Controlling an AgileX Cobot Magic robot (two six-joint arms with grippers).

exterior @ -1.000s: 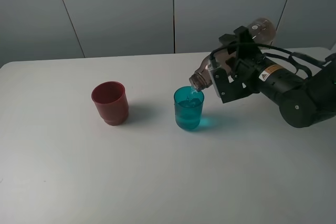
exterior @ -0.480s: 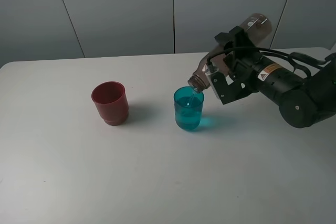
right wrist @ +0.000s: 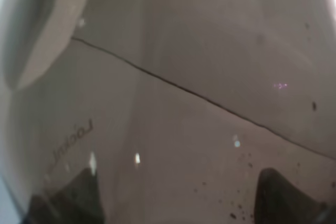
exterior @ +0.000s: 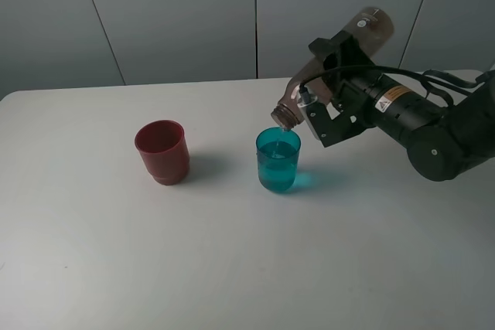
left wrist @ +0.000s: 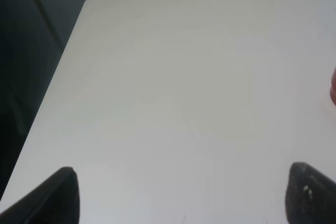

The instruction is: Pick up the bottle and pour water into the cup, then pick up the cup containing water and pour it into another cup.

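The smoky grey-brown bottle [exterior: 329,67] hangs tilted over the table, base high and open neck pointing down over the rim of the teal cup [exterior: 278,161]. My right gripper [exterior: 334,96] is shut on the bottle's body. The teal cup stands upright with water in it. To its left stands the dark red cup [exterior: 162,152], upright and apart from it. The bottle's translucent wall [right wrist: 173,103] fills the right wrist view, with the dark fingertips [right wrist: 68,198] at its edge. My left gripper [left wrist: 184,203] stands open over bare table, and a sliver of the red cup [left wrist: 333,85] shows at the picture's edge.
The white table [exterior: 232,268] carries only the two cups. A grey panelled wall [exterior: 178,13] runs behind its far edge. The table's rounded corner [left wrist: 92,1] and a dark drop beside it show in the left wrist view.
The right arm has lifted the bottle's base higher, so the bottle tilts more steeply. Its neck has shifted slightly up and left over the teal cup. Both cups stay put.
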